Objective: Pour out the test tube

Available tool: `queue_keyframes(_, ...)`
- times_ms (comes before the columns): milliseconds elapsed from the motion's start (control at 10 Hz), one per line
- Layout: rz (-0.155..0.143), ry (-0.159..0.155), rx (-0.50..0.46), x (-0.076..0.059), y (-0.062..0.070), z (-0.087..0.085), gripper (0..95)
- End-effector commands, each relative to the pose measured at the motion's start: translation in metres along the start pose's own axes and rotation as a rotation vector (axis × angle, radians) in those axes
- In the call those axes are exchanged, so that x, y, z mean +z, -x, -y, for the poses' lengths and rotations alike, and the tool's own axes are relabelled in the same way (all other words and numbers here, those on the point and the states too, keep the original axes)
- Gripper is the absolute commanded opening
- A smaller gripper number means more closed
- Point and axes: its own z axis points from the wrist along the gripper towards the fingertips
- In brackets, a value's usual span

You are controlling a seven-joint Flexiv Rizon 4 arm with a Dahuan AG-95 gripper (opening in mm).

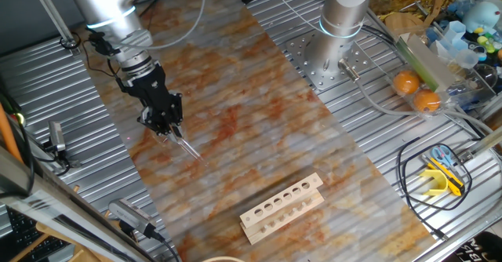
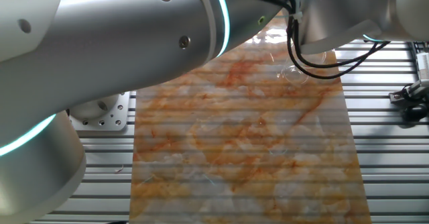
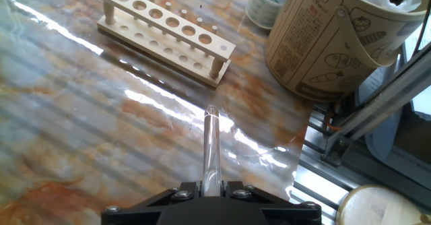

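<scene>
Glass test tube (image 3: 212, 144) is clamped in the gripper (image 3: 211, 188) jaws at lower frame, lifted clear of the rack (image 3: 163, 33); tipping it out remains.

Orange-veined grey marble-patterned mat (image 1: 259, 136) over ribbed silver metal table (image 1: 63, 97); pale wooden rack with a row of holes (image 3: 161, 33); colourless clear glass test tube (image 3: 211, 147) in black gripper (image 3: 211, 193). Tan paper tub printed with dark line drawings (image 3: 330, 36); two orange round fruits (image 1: 417, 92).

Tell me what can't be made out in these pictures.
- Test tube contents: glass too clear, hand view.
- Gripper: hidden behind the arm in the other fixed view.
- Tape roll: cut off by the top edge, hand view.
- Rack holes: too small to check, one fixed view.
</scene>
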Motion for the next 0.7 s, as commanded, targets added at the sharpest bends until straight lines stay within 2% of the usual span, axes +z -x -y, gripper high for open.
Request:
queue_keyframes(100,0.009,-0.002,-0.002,-0.0003,-0.0014,-0.0005,0.0)
queue_keyframes(700,0.023,-0.006,-0.001,0.0008,-0.0052,0.004,0.0)
